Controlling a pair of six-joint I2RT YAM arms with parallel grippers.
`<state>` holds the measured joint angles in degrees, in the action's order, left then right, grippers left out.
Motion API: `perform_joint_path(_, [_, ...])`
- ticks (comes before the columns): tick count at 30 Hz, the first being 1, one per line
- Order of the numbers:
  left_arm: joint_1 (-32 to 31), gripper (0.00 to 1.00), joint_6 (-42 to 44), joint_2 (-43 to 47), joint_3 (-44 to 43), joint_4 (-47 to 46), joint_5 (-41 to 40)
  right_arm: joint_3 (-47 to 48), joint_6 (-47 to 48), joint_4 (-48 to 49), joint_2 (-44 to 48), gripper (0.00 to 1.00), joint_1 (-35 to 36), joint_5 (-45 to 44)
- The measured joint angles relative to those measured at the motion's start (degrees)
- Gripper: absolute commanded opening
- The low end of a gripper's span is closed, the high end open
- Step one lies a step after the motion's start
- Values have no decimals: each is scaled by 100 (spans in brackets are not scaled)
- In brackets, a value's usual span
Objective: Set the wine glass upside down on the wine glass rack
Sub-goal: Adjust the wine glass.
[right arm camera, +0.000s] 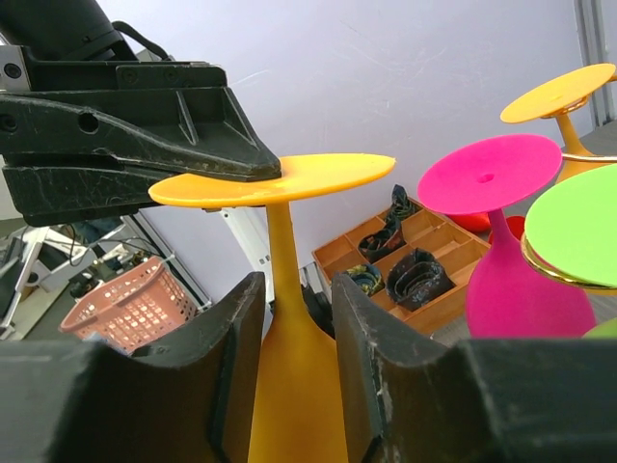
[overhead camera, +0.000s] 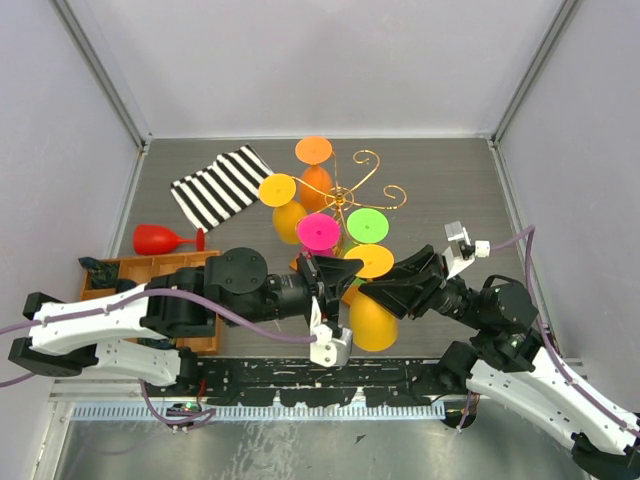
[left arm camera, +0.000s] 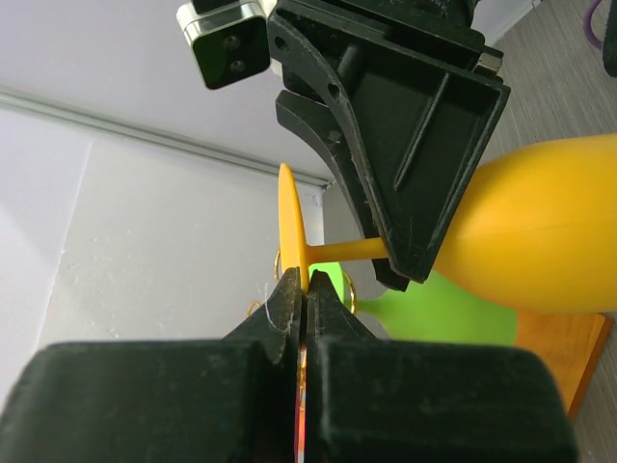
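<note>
grey table, white walls: one glass between two grippers

on the dark grey table inside pale walls, the wine glass rack [overhead camera: 345, 190] stands mid-table with several coloured glasses hanging foot-up from its gold arms. two curled arms on its far right look free. the wine glass [overhead camera: 373, 322], orange, is held in the air just on the near side of the rack. it is inverted, with the foot on top, the bowl below and the stem close to upright.

the left gripper [overhead camera: 343, 272] reaches in from the left and is closed tight on the rim of the foot. the right gripper [overhead camera: 383, 292] comes from the right, lower down. its jaws are partly open and straddle the stem, which runs crosswise to the fingers, so closing them would probably take it.

the right wrist view shows a gap between the stem and one finger, so that grip does not look made. it also shows the left finger lying on top of the foot. the left wrist view shows the pinch on the disc edge and the right fingers near the bowl, but not the gap. only the top view shows that the free rack arms lie farther off and to the right.
</note>
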<state>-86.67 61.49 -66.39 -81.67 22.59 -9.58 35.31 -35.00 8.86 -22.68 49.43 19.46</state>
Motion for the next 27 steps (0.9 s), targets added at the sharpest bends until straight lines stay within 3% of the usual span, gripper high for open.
perform_joint_path(4, [-26, 0, 0, -4, 0, 0, -55, -39, -46, 109, 20, 27, 0, -37])
perform_joint_path(9, [-48, 0, -4, -20, 7, -4, -129, -48, -103, 203, 31, 2, 0, -66])
perform_joint_path(12, [-50, 0, -11, -22, 33, -46, -162, -52, -101, 225, 31, 1, 0, -72])
perform_joint_path(13, [-50, 3, -13, -22, 33, -48, -168, -52, -103, 225, 33, 1, 0, -74])
perform_joint_path(17, [-50, 39, -26, -28, 42, -92, -203, -52, -116, 225, 31, 1, 0, -98])
perform_joint_path(18, [-50, 44, -13, -28, 57, -129, -225, -52, -125, 219, 33, 1, 2, -111])
perform_joint_path(22, [-48, 52, -66, 15, 166, -363, -299, -39, -111, 0, 72, 1, 0, -225])
perform_joint_path(27, [-50, 70, -232, 142, 299, -651, -348, 236, 98, -671, 155, 1, 0, -490])
